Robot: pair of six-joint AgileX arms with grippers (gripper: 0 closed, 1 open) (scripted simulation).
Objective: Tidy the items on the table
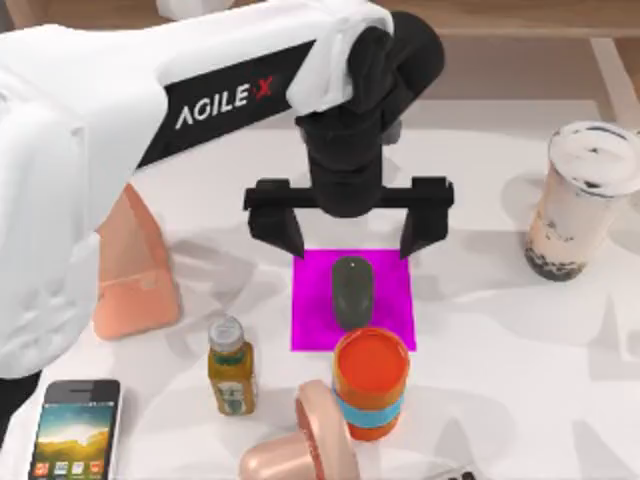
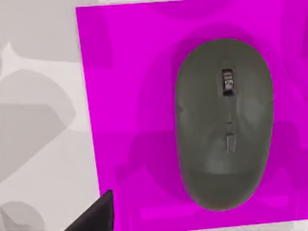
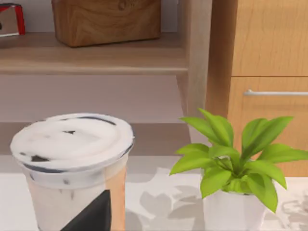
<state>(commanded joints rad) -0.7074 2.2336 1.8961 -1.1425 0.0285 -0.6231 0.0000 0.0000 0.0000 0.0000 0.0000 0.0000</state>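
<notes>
The dark grey mouse [image 1: 352, 290] lies on a magenta mat [image 1: 315, 320] at the middle of the white table [image 1: 500, 340]. My left gripper [image 1: 352, 236] hovers open just behind and above it, fingers spread wider than the mouse. In the left wrist view the mouse [image 2: 224, 125] rests on the mat [image 2: 130, 96], untouched. The smartphone [image 1: 75, 428] lies at the front left corner. The bubble tea cup [image 1: 580, 200] stands at the far right. My right gripper [image 3: 96, 224] is close in front of that cup [image 3: 72, 163].
A peach carton [image 1: 135, 275] stands at the left. A small juice bottle [image 1: 230, 365], an orange can [image 1: 370, 383] and a pink tipped object [image 1: 300, 450] crowd the front of the mat. A potted plant [image 3: 231, 163] stands beside the cup.
</notes>
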